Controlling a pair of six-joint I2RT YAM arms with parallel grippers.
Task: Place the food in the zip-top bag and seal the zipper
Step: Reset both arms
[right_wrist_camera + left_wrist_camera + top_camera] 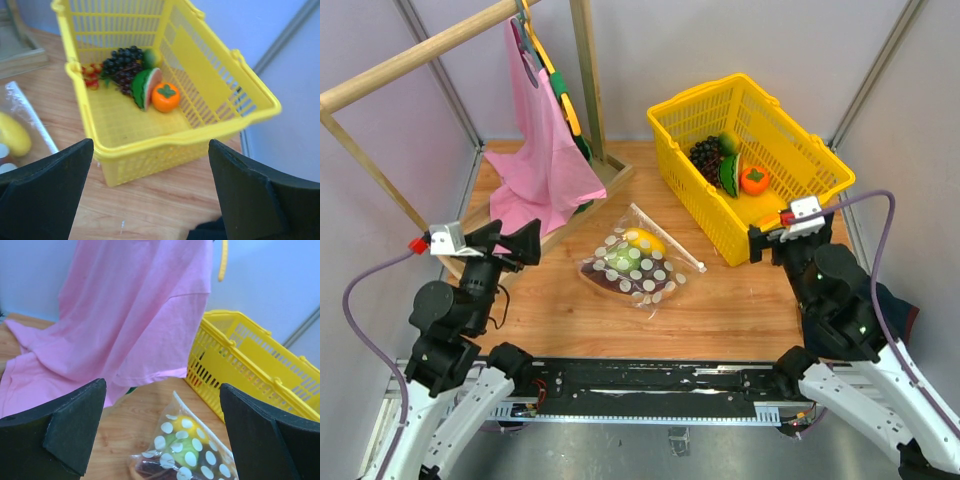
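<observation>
The clear zip-top bag point(635, 264) with white dots lies flat on the wooden table at the centre. Inside it I see the yellow lemon piece point(647, 240), the green ball point(623, 257) and dark pieces at its lower end. Its whitish zipper strip point(667, 238) runs along the upper right edge. The bag also shows in the left wrist view point(187, 450), with the zipper point(200, 420) on its right side. My left gripper point(520, 243) is open and empty, left of the bag. My right gripper point(772, 240) is open and empty, by the basket's near corner.
A yellow plastic basket point(800, 195) at the back right holds grapes point(122, 65), a watermelon slice point(146, 87), an orange persimmon point(166, 97) and small red fruits. A pink shirt point(545, 150) hangs from a wooden rack point(585, 70) at the back left.
</observation>
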